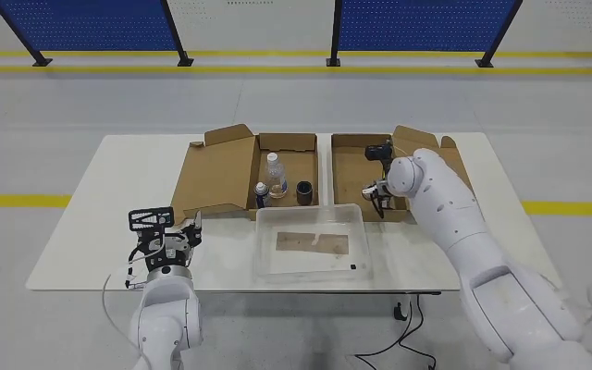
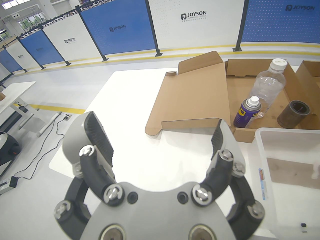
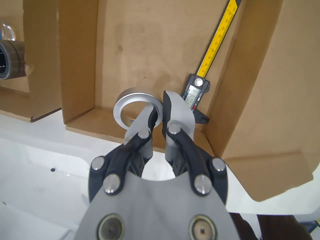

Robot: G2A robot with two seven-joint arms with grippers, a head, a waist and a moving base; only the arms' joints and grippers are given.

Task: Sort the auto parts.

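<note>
White table (image 1: 92, 231), seen from above. At 12 o'clock, two open boxes: the left box (image 1: 222, 176) holds an upright bottle (image 1: 275, 174), sleeve (image 1: 304, 192) and can (image 1: 262, 194); the right box (image 1: 351, 176) holds a caliper (image 3: 220, 31). At 6 o'clock, a clear bin (image 1: 310, 211). At 8 o'clock, the left gripper (image 2: 157, 123), jaws apart. The right gripper (image 3: 160, 106) is clamped on the ring (image 3: 125, 103) at the right box's 7 o'clock, just beside the caliper.

Open desk (image 1: 102, 213) lies at the clear bin's (image 1: 264, 250) 9 o'clock. At 11 o'clock, water bottle (image 1: 274, 173), spray can (image 1: 262, 194) and linear bearing (image 1: 304, 192) crowd the left box (image 1: 222, 171). At 1 o'clock, caliper (image 3: 217, 36) and metal ring (image 3: 130, 97) narrow the right box (image 3: 140, 38).
</note>
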